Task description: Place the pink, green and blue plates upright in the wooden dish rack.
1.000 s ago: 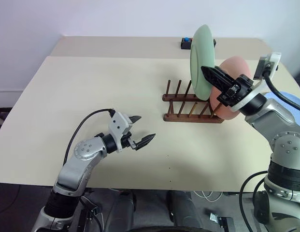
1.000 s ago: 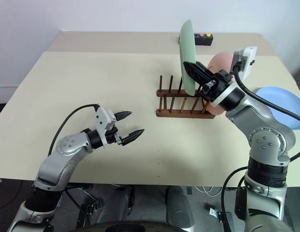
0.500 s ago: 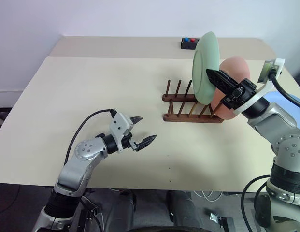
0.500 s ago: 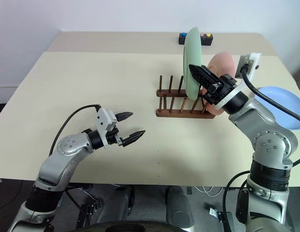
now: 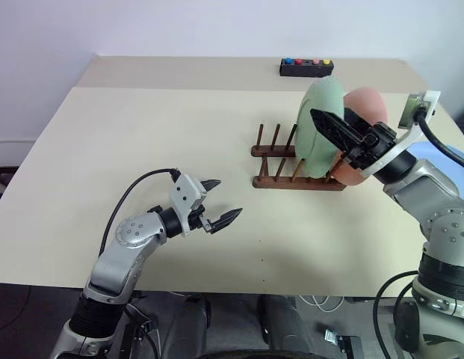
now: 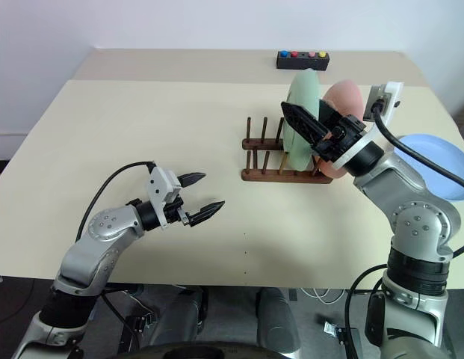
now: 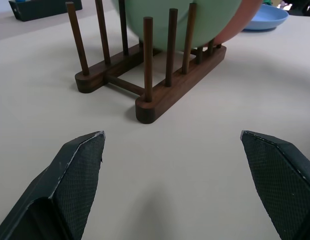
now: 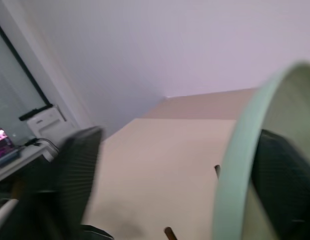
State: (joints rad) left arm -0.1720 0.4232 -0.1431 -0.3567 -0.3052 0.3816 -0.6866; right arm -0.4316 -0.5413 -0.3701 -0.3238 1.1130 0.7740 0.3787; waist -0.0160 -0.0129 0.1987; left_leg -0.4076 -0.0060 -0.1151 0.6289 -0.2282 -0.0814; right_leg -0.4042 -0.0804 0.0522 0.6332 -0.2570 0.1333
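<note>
Comparing with the earlier frames: the green plate [image 5: 319,129], then raised above the rack in clenched fingers, now sits low between the pegs, and the buttons box behind it is uncovered.
Right gripper [image 5: 335,123]: its fingers, clamped on the rim a few seconds ago, now stand spread, one on each side of the green plate's edge; whether they touch it cannot be told.
Left gripper [image 5: 217,203]: unchanged, fingers released and wide apart, empty, above the bare tabletop [image 5: 142,149] well short of the rack.
Wooden dish rack [image 5: 291,168]: dark brown, two parallel rails joined by crossbars, upright round pegs on each rail; it stands on the tabletop right of centre.
Green plate: pale mint, standing on edge in the rack, leaning a little.
Pink plate [image 5: 364,112]: salmon, on edge in the rack just behind the green plate, at the rack's right end.
Blue plate [image 6: 433,161]: light blue, lying flat on the tabletop right of the rack, partly hidden by the right arm.
Black box [image 5: 306,67]: small, with coloured buttons, at the far edge.
</note>
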